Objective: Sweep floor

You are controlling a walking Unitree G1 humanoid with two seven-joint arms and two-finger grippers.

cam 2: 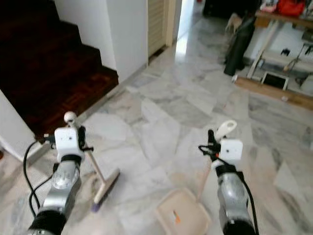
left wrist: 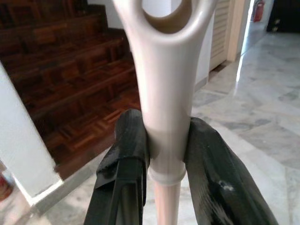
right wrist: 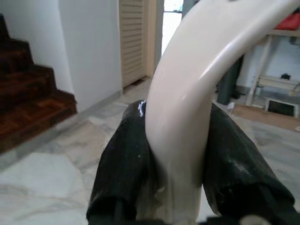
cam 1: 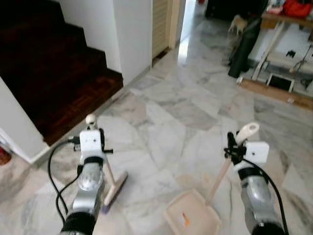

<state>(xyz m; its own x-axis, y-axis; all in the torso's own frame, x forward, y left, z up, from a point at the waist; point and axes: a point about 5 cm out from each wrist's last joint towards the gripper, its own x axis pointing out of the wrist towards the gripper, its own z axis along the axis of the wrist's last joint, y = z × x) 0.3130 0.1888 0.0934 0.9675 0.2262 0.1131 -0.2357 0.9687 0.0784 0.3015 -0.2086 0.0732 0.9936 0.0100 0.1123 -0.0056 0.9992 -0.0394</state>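
Observation:
A cream broom [cam 1: 115, 188] with a purple-bristled head rests on the grey marble floor [cam 1: 171, 122] at lower left. My left gripper [cam 1: 93, 131] is shut on the top of the broom handle [left wrist: 165, 117], which stands nearly upright. At lower right, a cream dustpan [cam 1: 191, 213] lies flat on the floor with a small orange scrap [cam 1: 185, 219] inside it. My right gripper [cam 1: 234, 147] is shut on the dustpan handle [right wrist: 185, 117], just below its looped end. Both black finger pairs press against the handles in the wrist views.
Dark wooden stairs [cam 1: 54, 73] rise at the left beside a white wall [cam 1: 124, 34]. A doorway [cam 1: 188, 22] opens ahead. A trestle table [cam 1: 286, 46] with clutter beneath and a dark green bag [cam 1: 244, 46] stand at far right.

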